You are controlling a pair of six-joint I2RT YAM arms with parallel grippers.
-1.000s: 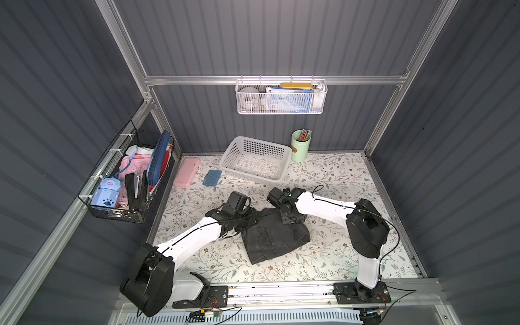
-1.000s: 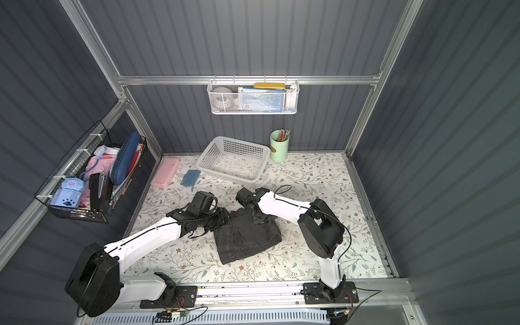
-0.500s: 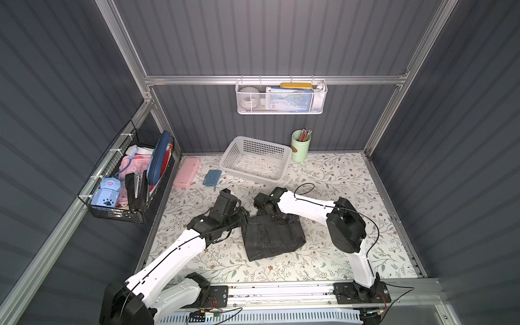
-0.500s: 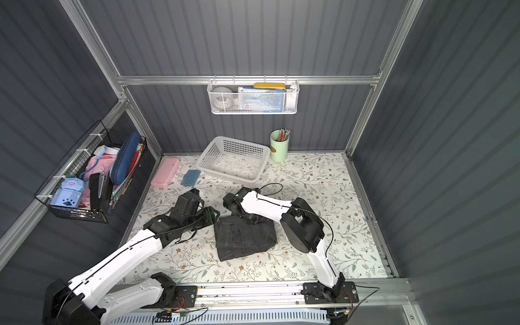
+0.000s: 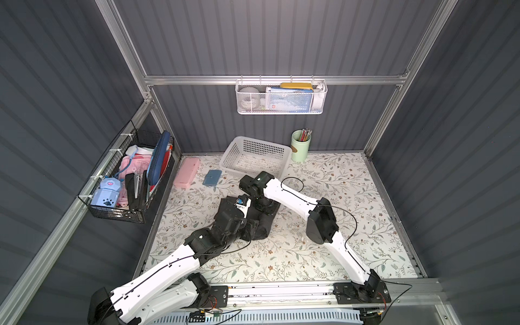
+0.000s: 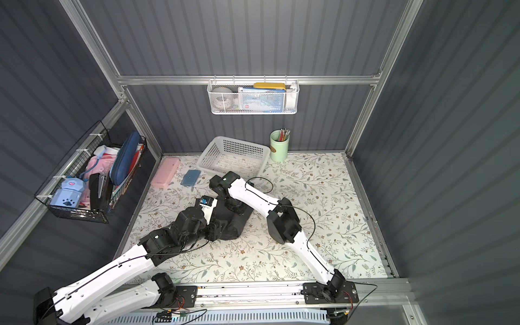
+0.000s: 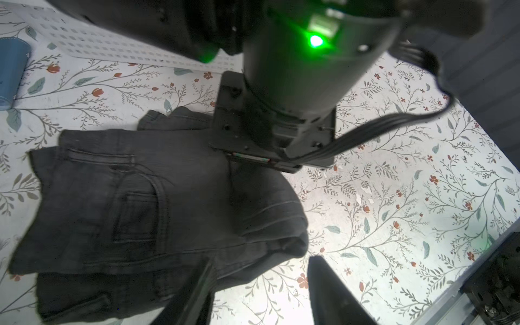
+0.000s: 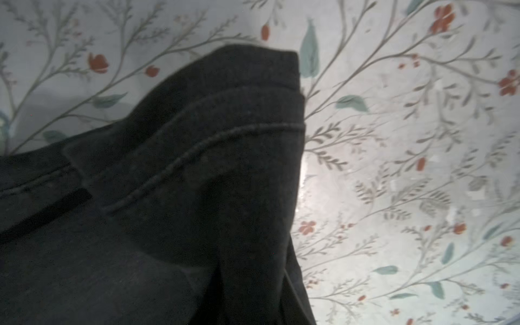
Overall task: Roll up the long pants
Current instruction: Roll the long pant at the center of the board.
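Black fingers (image 7: 194, 292) of the left gripper (image 7: 261, 261) stand well apart with nothing clamped between them. One hangs over the near edge of the long pants (image 7: 126, 197), the other over bare table (image 7: 394, 197) just beside them.

The right gripper (image 5: 264, 206) is set down on the far part of the same bundle. Its own body hides its fingers, and its wrist view shows dark cloth with a hem and a stitched seam (image 8: 168, 197) beside bare table, so I cannot tell whether it grips.

The pants lie folded into a thick, compact bundle, stitched pocket up, about mid-table and a little left of centre in both top views (image 5: 263, 225) (image 6: 236, 225).

Beyond them, at the far side, stands a white basket (image 5: 260, 141), not touching them. A green cup (image 5: 300, 147) of pencils is to its right, and a pink case (image 5: 187, 171) to its left.
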